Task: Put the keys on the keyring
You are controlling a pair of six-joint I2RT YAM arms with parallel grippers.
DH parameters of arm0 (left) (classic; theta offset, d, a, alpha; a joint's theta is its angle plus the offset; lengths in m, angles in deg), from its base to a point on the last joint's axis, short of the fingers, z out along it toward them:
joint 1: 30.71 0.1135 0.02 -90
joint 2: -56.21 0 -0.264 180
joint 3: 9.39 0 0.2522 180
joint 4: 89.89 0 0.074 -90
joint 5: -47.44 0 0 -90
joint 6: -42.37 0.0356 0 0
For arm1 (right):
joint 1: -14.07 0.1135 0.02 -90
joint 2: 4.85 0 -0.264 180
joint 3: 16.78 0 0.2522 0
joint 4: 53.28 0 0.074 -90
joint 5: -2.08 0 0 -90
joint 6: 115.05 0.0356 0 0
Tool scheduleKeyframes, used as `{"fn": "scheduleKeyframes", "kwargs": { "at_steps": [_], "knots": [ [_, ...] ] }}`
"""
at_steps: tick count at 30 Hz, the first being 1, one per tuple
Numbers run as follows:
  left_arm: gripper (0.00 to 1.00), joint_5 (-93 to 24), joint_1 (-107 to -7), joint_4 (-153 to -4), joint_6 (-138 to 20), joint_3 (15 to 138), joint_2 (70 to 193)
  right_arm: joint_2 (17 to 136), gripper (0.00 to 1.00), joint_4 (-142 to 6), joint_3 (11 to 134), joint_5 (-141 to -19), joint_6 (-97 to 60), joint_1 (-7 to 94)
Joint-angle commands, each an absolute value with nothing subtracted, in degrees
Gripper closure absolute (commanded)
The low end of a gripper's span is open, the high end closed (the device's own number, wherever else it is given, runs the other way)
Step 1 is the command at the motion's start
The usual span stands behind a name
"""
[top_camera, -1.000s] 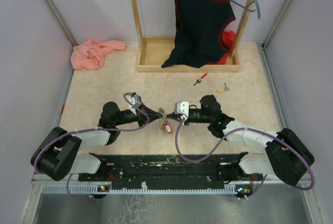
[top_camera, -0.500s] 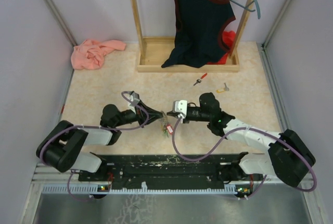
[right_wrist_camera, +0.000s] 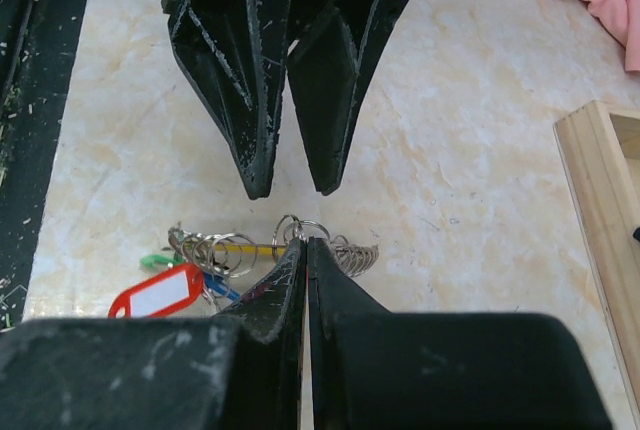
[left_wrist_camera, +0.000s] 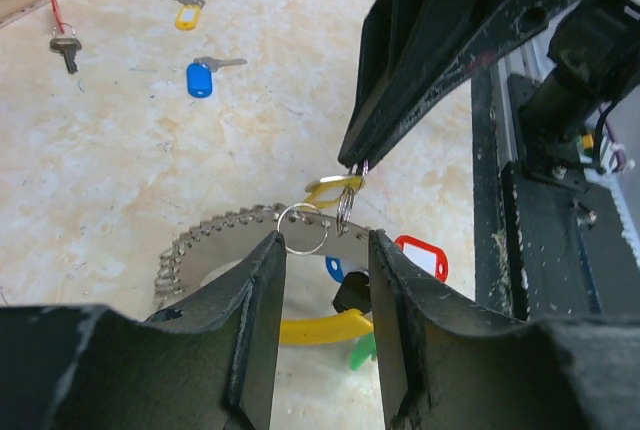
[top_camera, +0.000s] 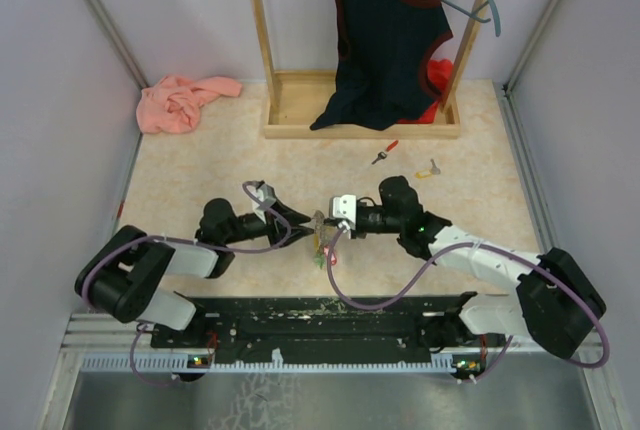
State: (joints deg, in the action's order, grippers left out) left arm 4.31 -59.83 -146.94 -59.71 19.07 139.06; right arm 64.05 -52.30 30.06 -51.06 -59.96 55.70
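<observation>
The keyring (left_wrist_camera: 226,233) is a grey ridged arc with a yellow section (left_wrist_camera: 312,327), a red tag (left_wrist_camera: 424,256) and small split rings. It also shows in the right wrist view (right_wrist_camera: 356,254) and in the top view (top_camera: 320,241). My right gripper (right_wrist_camera: 304,242) is shut on a small split ring at the keyring's top. My left gripper (left_wrist_camera: 322,250) is open, its fingertips just short of the keyring and facing the right gripper. Loose keys lie beyond on the floor: a blue key (left_wrist_camera: 202,79), a yellow key (left_wrist_camera: 185,14) and a red key (left_wrist_camera: 63,38).
A wooden rack (top_camera: 300,110) with a dark top (top_camera: 385,40) on a hanger stands at the back. A pink cloth (top_camera: 180,102) lies at the back left. Grey walls close in both sides. A black rail (top_camera: 320,320) runs along the near edge.
Both grippers have stayed about where they were by the keyring. The left arm's base link has swung slightly right. The keyring has shifted slightly towards the near edge.
</observation>
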Motion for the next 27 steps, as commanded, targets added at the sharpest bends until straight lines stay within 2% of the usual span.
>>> {"fn": "scheduleKeyframes", "kwargs": {
  "at_steps": [1,16,21,27],
  "knots": [
    [0.55,8.8,-59.7,-144.9,-53.8,20.3,140.8,63.9,1.0,-50.9,33.9,-50.1,-61.4,56.1],
    [0.57,15.1,-60.0,-136.9,-43.9,27.1,144.1,64.8,1.0,-51.6,34.6,-48.7,-61.2,56.1],
    [0.6,16.3,-60.3,-136.9,-43.9,27.9,145.4,65.3,1.0,-51.7,34.8,-48.4,-61.2,56.1],
    [0.69,17.4,-60.8,-135.1,-43.1,28.8,145.9,65.7,1.0,-51.7,35.1,-48.3,-61.1,56.1]
  ]
}}
